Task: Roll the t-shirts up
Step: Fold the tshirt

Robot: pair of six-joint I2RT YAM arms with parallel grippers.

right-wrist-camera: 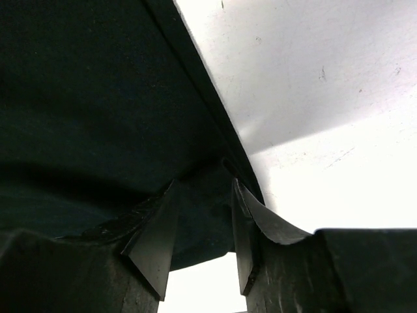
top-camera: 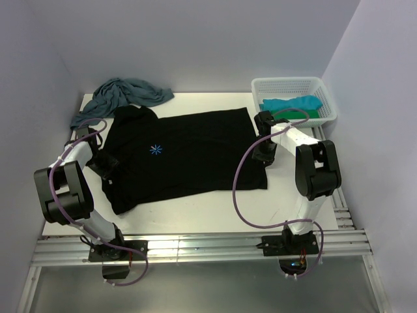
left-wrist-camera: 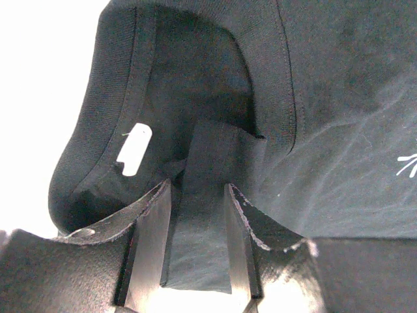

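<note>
At the upper left of the top view, the dusty-blue t-shirt (top-camera: 124, 94) lies in a crumpled heap, unrolled. Below it the left gripper (top-camera: 107, 163) is open around collar cloth of the black t-shirt (top-camera: 189, 153), which lies spread flat mid-table, matte and lightly creased, starburst print (top-camera: 156, 150) up. At its right hem the right gripper (top-camera: 264, 155) is open around the edge. Upper right, the basket (top-camera: 293, 81) holds the turquoise t-shirt (top-camera: 290, 103) and green t-shirt (top-camera: 307, 115); whether they are rolled is unclear. Rolling of the black one seems not yet begun.

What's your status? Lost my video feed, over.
Left gripper part open around black t-shirt, collar end. Right gripper part open around its hem end. Shirt spread flat, not yet rolled. Nothing blocking.
</note>
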